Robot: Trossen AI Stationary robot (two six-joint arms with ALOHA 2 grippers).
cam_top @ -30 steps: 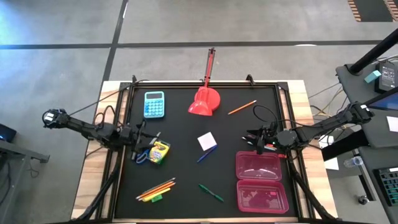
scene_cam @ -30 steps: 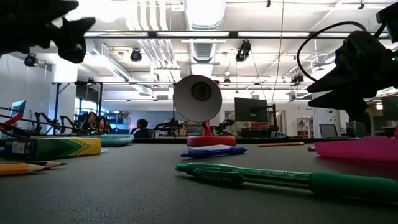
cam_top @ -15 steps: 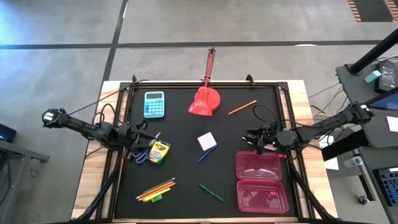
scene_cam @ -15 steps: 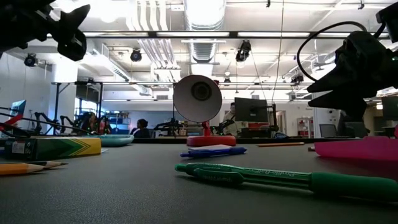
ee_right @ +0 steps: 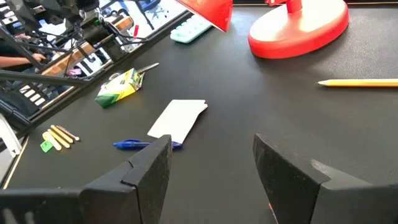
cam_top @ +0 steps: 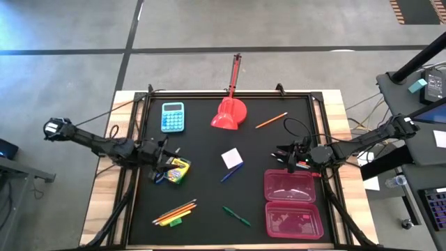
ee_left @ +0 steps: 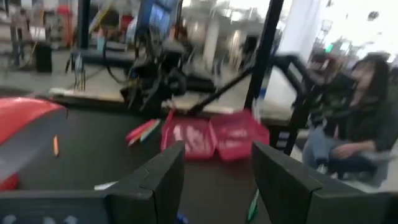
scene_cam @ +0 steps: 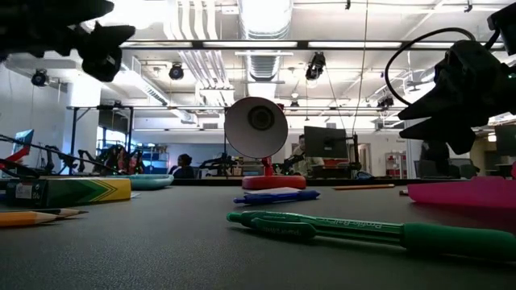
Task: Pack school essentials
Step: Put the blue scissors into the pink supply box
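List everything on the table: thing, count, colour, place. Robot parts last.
calculator: one, light blue, far left of the mat.
desk lamp: one, red, far middle, its stem reaching past the table edge.
lone pencil: one, orange, right of the lamp.
note pad: one, pale, mat centre.
blue pen: one, just near of the pad.
crayon box: one, yellow-green, left side.
scissors: one, blue-handled, beside the box, partly under the left arm.
pencil bundle: several, orange and yellow, near left.
green pen: one, near centre.
case: one, pink, open, near right.
left tool: open, over the crayon box and scissors.
right tool: open, just beyond the case.
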